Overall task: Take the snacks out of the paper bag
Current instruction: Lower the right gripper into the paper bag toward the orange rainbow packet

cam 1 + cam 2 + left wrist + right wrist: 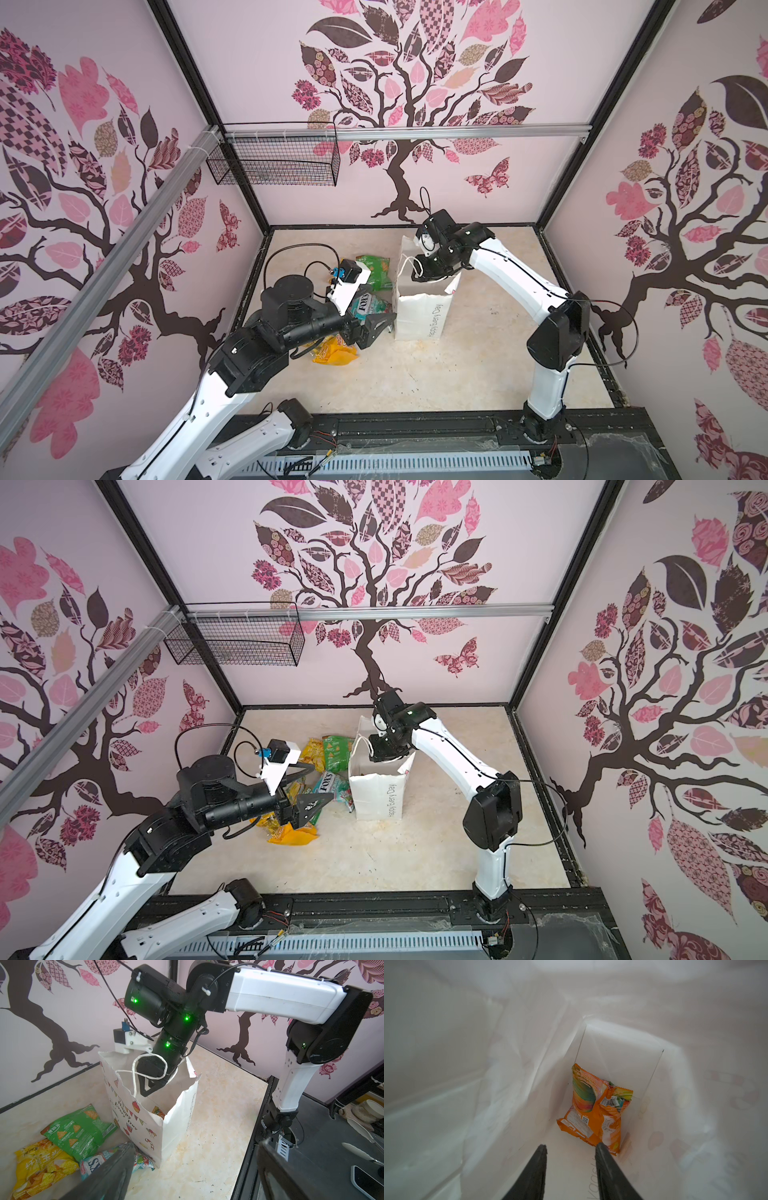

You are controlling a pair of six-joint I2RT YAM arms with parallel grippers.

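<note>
The white paper bag (419, 311) (376, 791) (145, 1126) stands upright mid-table. My right gripper (419, 276) (376, 756) (148, 1088) (571, 1146) reaches down into its mouth, open, with nothing between the fingers. An orange snack packet (596, 1109) lies on the bag's bottom well below the fingertips. My left gripper (309, 785) (195, 1142) hovers wide open and empty left of the bag, over snacks on the table: a green one (374, 270) (81, 1132), a yellow one (313, 754) (41, 1165), a teal "FOX'S" one (368, 305) (97, 1161), and a yellow-orange one (334, 353).
A black wire basket (274, 166) hangs on the back wall at the left. A white cord handle (149, 1066) drapes over my right gripper's body. A black frame rail (415, 424) borders the table's front.
</note>
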